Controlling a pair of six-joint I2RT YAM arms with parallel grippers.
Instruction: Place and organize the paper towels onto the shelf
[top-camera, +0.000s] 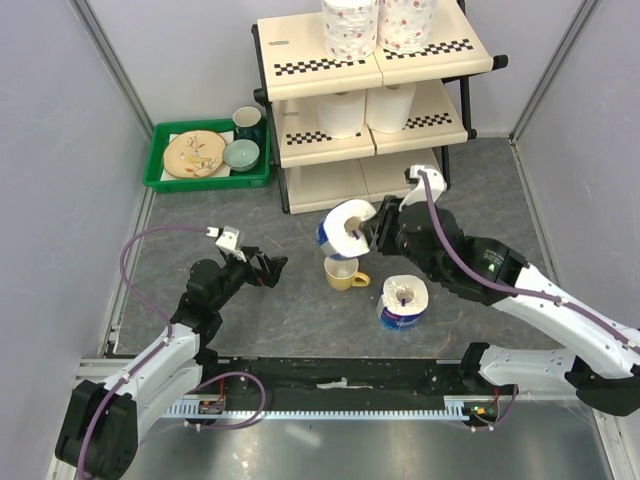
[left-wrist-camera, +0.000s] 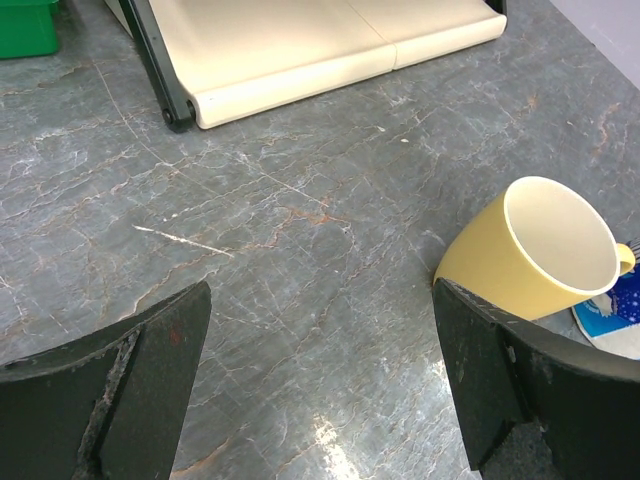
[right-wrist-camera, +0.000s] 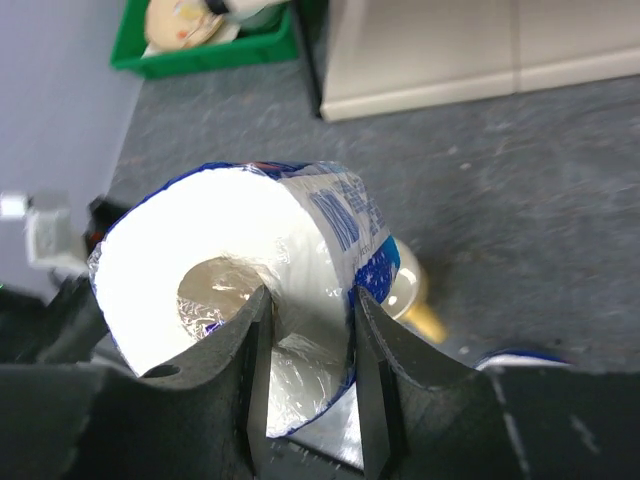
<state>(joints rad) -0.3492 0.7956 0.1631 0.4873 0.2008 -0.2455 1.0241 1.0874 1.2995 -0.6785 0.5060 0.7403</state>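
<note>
right gripper (right-wrist-camera: 308, 310) clamped on blue-wrapped roll (top-camera: 345, 225) wall, one finger in the core. Roll hangs just in front of the shelf (top-camera: 330, 185), core axis tilted up, away from it. Right arm is nearer the shelf. left gripper (left-wrist-camera: 320, 345) spread, empty, farther from it. The right wrist and top external views show the core grip.

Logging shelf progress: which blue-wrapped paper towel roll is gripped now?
The tilted blue-wrapped paper towel roll behind the yellow mug, clamped in the right arm's jaws; the other blue-wrapped roll stands free, upright.
</note>
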